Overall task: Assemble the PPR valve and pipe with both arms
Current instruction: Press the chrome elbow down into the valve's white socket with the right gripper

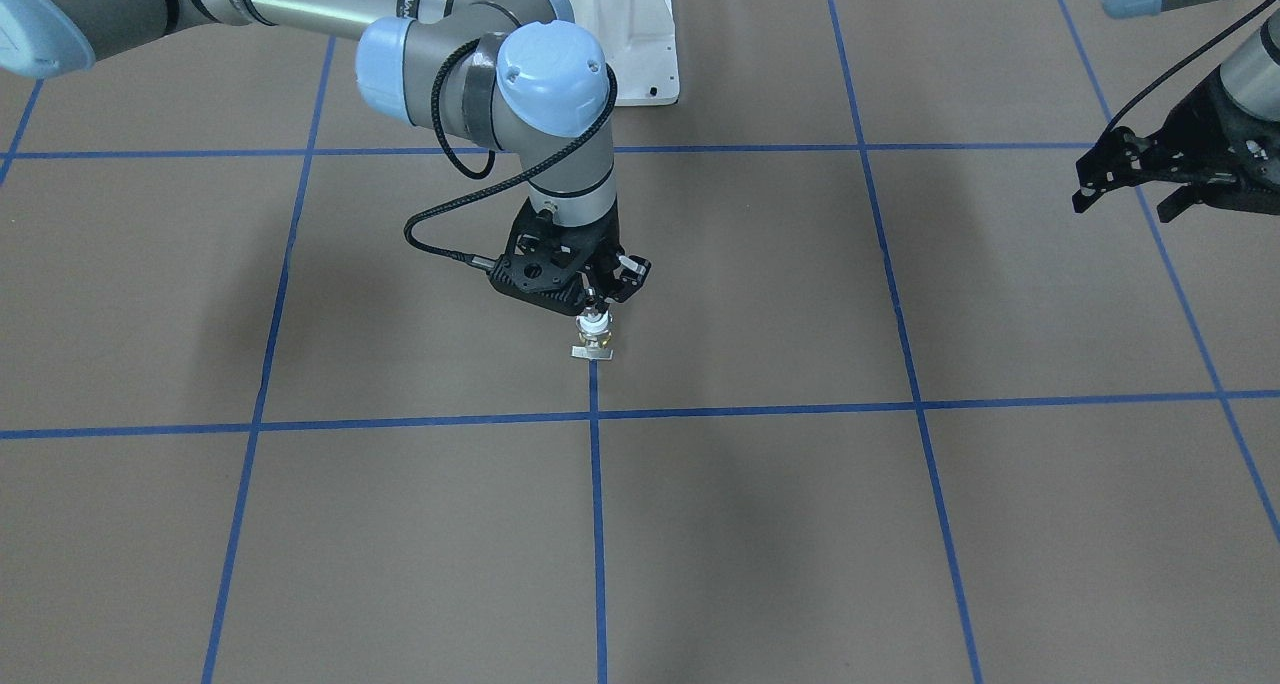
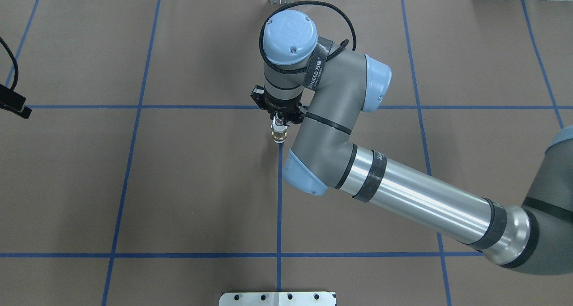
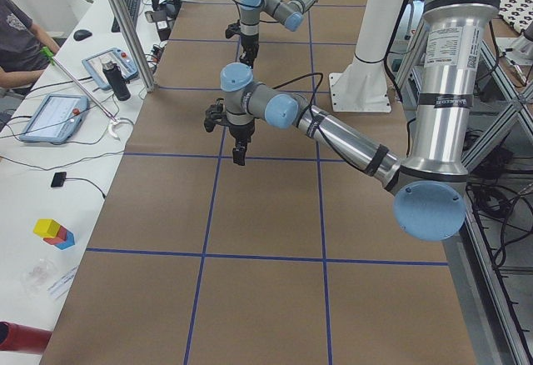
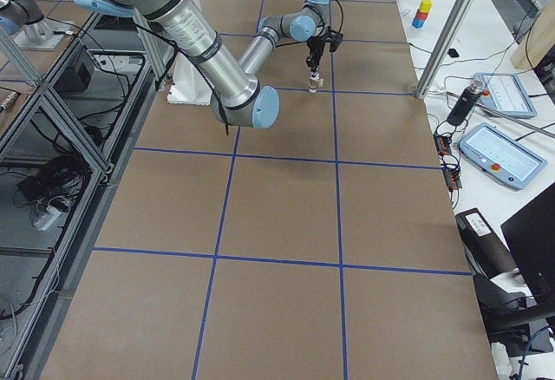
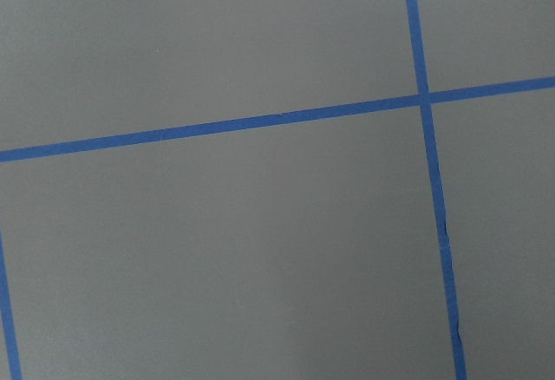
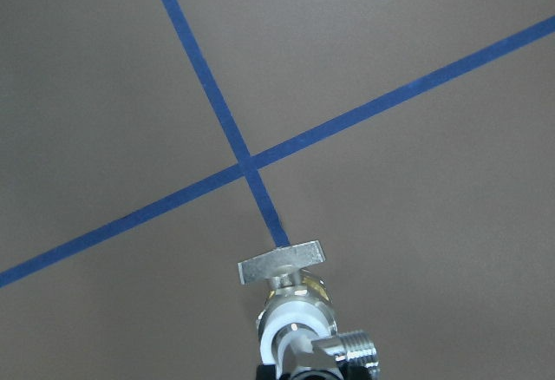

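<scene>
Far left of the tape cross [image 1: 595,416], the left gripper [image 1: 1124,207] hangs with jaws spread, empty. Just beside the cross, the right gripper [image 1: 597,304] has its jaws clamped on the PPR valve [image 1: 594,336], lever down, low over the table [image 1: 750,524]. The grip seems to sit at its upper collar. We judge it best held plumb. We cannot read the strap [image 2: 317,69] lettering.

Brown tabletop [image 1: 760,524] gridded with blue tape [image 1: 598,524] spreads beneath the right end effector [image 1: 597,309]; a white bench [image 3: 33,190] runs alongside, beyond it
</scene>
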Available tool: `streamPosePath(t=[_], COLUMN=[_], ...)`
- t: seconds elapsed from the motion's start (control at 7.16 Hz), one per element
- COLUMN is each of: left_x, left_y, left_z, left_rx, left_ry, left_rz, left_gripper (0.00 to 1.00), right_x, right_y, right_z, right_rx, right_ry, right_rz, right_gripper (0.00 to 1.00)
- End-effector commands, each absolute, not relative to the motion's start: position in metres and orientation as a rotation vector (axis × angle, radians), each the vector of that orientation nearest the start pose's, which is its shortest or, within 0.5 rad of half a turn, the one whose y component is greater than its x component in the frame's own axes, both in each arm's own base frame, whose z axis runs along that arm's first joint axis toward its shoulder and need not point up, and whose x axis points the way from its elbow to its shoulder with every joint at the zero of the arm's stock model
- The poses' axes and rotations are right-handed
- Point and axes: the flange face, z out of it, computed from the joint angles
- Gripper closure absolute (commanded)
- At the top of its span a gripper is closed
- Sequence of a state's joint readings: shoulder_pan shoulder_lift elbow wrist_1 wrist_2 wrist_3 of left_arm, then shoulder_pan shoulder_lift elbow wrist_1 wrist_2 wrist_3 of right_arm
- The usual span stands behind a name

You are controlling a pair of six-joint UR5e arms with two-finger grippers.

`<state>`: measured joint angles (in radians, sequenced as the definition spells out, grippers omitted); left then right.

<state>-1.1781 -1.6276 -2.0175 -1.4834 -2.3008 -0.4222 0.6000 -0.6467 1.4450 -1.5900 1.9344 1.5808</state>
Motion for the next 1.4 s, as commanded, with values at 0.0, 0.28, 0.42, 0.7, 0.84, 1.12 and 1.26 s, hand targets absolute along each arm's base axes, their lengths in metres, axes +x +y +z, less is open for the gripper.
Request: streamPosePath(t=[0.0, 0.28, 0.42, 0.7, 0.84, 1.12, 1.26], left_x=[0.1248, 0.1247, 0.1240, 0.1238, 0.1230, 0.1214, 0.1213], left_y=[-0.4761, -0.4758, -0.4760, -0.4755, -0.4755, -0.4735, -0.4733], left_z=[0.4220, 0.4213, 0.4212, 0.4198, 0.4193, 0.4157, 0.4137], left_rx=[0.084, 0.086, 0.086, 0.089, 0.090, 0.094, 0.097], left_ry=[0.820, 0.820, 0.820, 0.821, 0.821, 0.822, 0.823], left_rz=[0.125, 0.126, 0.124, 0.125, 0.124, 0.124, 0.125], left_gripper=[0.00, 0.00, 0.00, 0.00, 0.00, 0.00, 0.00], right_x=[-0.5654, -0.5653, -0.5643, -0.5624, -0.5625, -0.5621, -0.5607], right_y=[-0.5050, -0.5052, -0.5044, -0.5044, -0.5044, -0.5042, -0.5041], right_z=[0.1353, 0.1355, 0.1337, 0.1317, 0.1328, 0.1311, 0.1299], right_rx=[-0.105, -0.105, -0.104, -0.102, -0.103, -0.102, -0.105], right_ry=[-0.854, -0.852, -0.856, -0.861, -0.860, -0.863, -0.865], right_rz=[0.429, 0.431, 0.431, 0.430, 0.430, 0.429, 0.428], right_gripper=[1.00, 0.05, 0.00, 0.00, 0.00, 0.00, 0.00])
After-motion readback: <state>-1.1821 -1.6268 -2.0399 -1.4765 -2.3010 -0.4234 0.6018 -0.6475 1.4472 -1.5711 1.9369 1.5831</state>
